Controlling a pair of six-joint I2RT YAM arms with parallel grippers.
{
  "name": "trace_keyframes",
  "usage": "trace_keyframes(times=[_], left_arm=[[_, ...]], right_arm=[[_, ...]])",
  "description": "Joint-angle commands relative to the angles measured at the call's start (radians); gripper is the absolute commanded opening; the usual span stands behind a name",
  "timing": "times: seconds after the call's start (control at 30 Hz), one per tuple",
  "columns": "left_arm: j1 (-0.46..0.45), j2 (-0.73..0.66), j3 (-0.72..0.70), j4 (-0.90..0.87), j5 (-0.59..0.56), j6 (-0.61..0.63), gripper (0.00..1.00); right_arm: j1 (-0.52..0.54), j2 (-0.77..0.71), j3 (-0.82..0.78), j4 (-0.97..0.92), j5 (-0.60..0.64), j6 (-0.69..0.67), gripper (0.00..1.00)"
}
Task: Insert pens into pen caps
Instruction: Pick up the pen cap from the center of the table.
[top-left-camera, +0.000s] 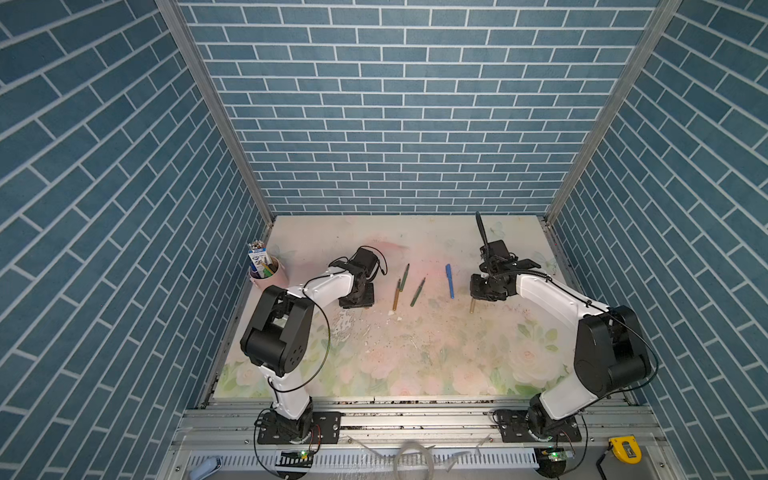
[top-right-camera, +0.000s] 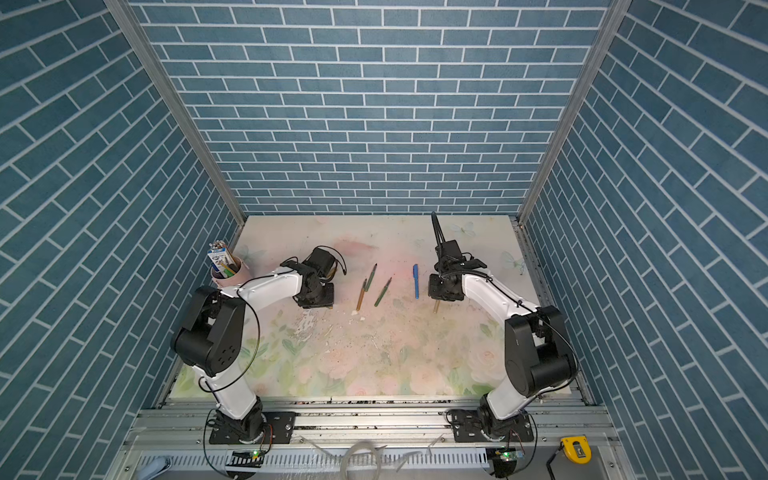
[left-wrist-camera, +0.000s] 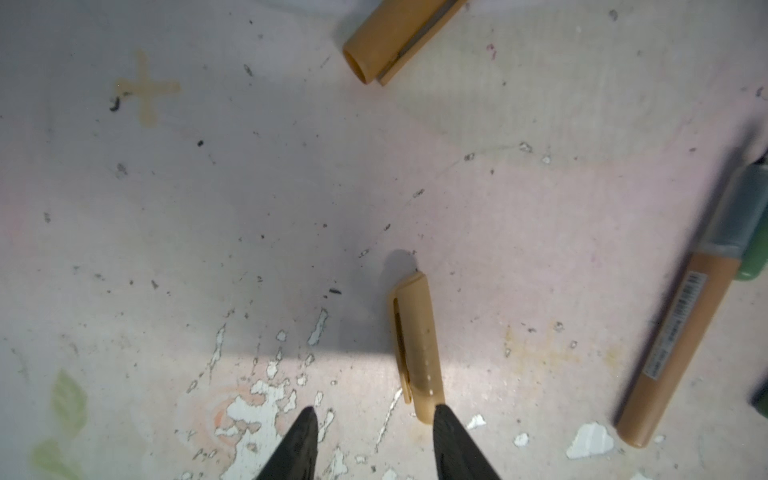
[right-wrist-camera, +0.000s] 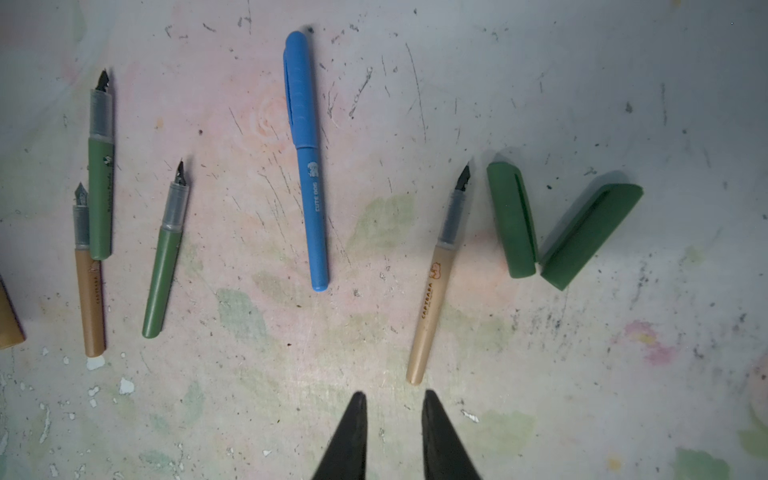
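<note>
In the left wrist view my left gripper (left-wrist-camera: 374, 411) is open just above the mat. A golden-brown pen cap (left-wrist-camera: 415, 345) lies by one fingertip (left-wrist-camera: 446, 424), outside the gap, and a second golden-brown cap (left-wrist-camera: 395, 37) lies farther off. In the right wrist view my right gripper (right-wrist-camera: 395, 395) stands slightly open and empty, near the end of a golden-brown pen (right-wrist-camera: 436, 282). Two dark green caps (right-wrist-camera: 511, 220) (right-wrist-camera: 590, 237) lie beside that pen. A blue pen (right-wrist-camera: 307, 166) wears its cap. Two green pens (right-wrist-camera: 101, 187) (right-wrist-camera: 164, 266) and another golden-brown pen (right-wrist-camera: 87, 291) lie uncapped.
A pink cup (top-left-camera: 264, 270) holding pencils and a white-blue carton stands at the table's far left. Blue brick walls close in three sides. A yellow tape measure (top-left-camera: 622, 448) sits off the table at the front right. The floral mat (top-left-camera: 415, 365) is flaked and scratched.
</note>
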Motion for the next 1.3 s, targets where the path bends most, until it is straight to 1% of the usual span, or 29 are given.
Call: trace_keyframes(times=[0.0, 0.17, 0.33, 0.63, 0.9, 0.93, 0.97, 1.13, 1.27], left_arm=[[-0.009, 0.012, 0.039, -0.022, 0.020, 0.014, 0.48], [-0.008, 0.071, 0.054, -0.014, 0.028, 0.007, 0.48], [-0.008, 0.126, 0.082, -0.013, 0.020, 0.011, 0.42], [-0.008, 0.122, 0.061, 0.009, 0.004, 0.022, 0.30], [-0.015, 0.081, 0.046, 0.014, 0.007, 0.033, 0.28], [-0.017, 0.077, 0.045, 0.016, 0.008, 0.034, 0.27], [-0.018, 0.074, 0.045, 0.016, 0.008, 0.034, 0.26], [-0.024, 0.071, 0.047, 0.017, -0.003, 0.039, 0.22], [-0.024, 0.079, 0.049, 0.015, -0.009, 0.041, 0.22]], right_arm=[[0.005, -0.013, -0.019, 0.015, -0.016, -0.022, 0.26], [0.004, -0.027, -0.038, 0.026, -0.015, -0.017, 0.26], [0.005, -0.037, -0.033, 0.026, -0.015, -0.022, 0.26], [0.005, -0.041, -0.034, 0.035, -0.015, -0.024, 0.25], [0.005, -0.031, -0.039, 0.053, -0.016, -0.013, 0.24], [0.005, -0.030, -0.037, 0.055, -0.045, -0.012, 0.24], [0.005, -0.030, -0.038, 0.056, -0.046, -0.010, 0.24], [0.005, -0.033, -0.038, 0.060, -0.048, -0.004, 0.24], [0.005, -0.032, -0.036, 0.059, -0.048, -0.004, 0.24]])
